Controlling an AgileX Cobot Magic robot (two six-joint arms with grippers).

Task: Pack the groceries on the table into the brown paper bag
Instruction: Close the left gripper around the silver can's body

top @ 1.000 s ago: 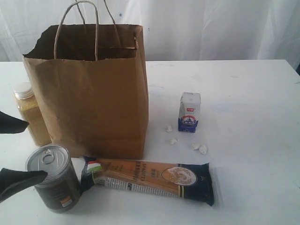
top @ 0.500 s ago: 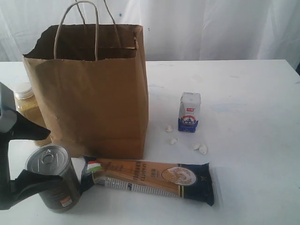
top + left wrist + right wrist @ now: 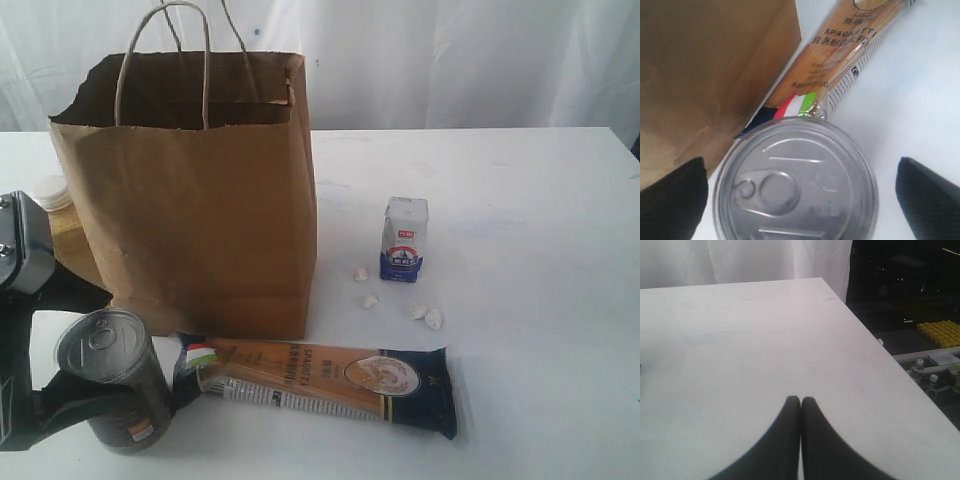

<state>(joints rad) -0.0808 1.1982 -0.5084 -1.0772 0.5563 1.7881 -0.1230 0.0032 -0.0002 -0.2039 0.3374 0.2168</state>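
Observation:
The dark tin can (image 3: pixel 112 385) with silver lid (image 3: pixel 795 180) stands at the table's front left. My left gripper (image 3: pixel 110 348) is open and straddles it, one black finger (image 3: pixel 672 200) on the bag side and the other finger (image 3: pixel 930 200) on the far side, both apart from the can. The brown paper bag (image 3: pixel 195 190) stands open just behind. The spaghetti pack (image 3: pixel 320 385) lies in front of the bag. The yellow-powder jar (image 3: pixel 68 235) is partly hidden behind my left arm. The white-blue carton (image 3: pixel 404 240) and small white lumps (image 3: pixel 433 318) sit right of the bag. The nut jar is out of view. My right gripper (image 3: pixel 800 401) is shut and empty over bare table (image 3: pixel 740 340).
The spaghetti pack (image 3: pixel 840 60) ends close beside the can, and the bag wall (image 3: pixel 705 65) is close on the can's other side. A white curtain hangs behind the table. Past the table edge in the right wrist view lie a yellow crate (image 3: pixel 940 330) and small bottles.
My left gripper has come in from the left edge and now has a finger on each side of the tin can. The groceries and bag have not moved.

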